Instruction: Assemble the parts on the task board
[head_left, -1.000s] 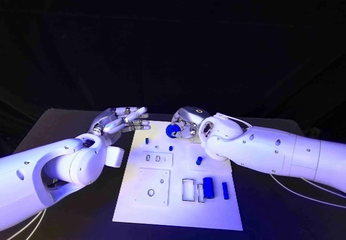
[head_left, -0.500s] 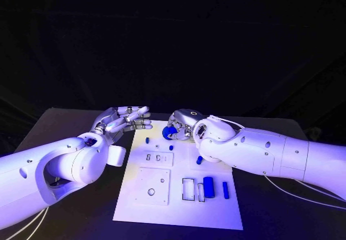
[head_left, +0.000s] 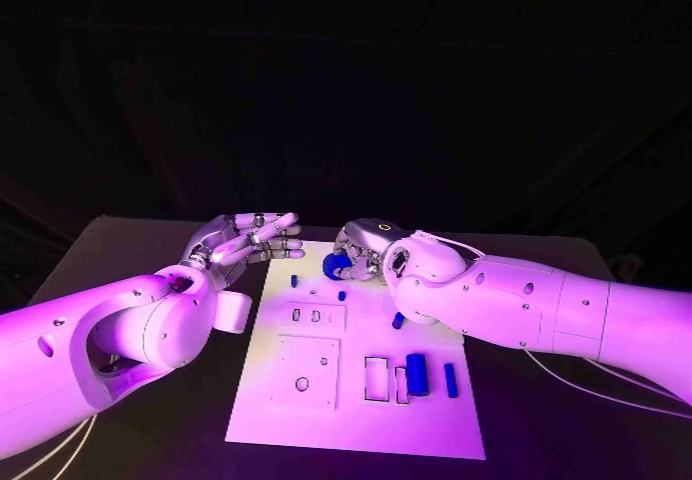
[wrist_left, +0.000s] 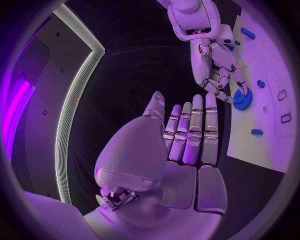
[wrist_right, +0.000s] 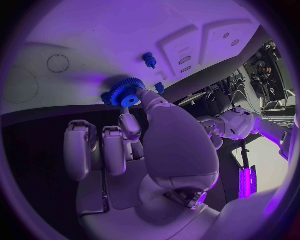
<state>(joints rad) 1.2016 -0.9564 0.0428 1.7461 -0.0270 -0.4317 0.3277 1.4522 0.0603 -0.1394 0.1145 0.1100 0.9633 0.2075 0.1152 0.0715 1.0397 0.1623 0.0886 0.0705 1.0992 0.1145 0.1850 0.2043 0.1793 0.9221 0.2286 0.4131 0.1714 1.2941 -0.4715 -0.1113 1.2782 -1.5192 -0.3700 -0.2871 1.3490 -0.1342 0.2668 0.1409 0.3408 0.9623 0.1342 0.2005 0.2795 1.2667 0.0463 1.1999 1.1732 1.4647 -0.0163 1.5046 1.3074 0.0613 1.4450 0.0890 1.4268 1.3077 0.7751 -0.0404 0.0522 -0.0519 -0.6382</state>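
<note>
One blue gear (head_left: 340, 263) pinched in my right hand (head_left: 369, 247) hangs over the task board (head_left: 361, 400)'s far end, my left hand (head_left: 241, 240) empty, fingers spread, beside it.

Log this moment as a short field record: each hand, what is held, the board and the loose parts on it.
left hand: open, fingers apart, holds nothing, beside the far left edge of the task board
right hand: over the board's far end, pinches the blue gear
blue gear: toothed wheel, in the fingertips, close above the board
loose parts: blue bar and slimmer blue piece lying at the near right of the board
</note>
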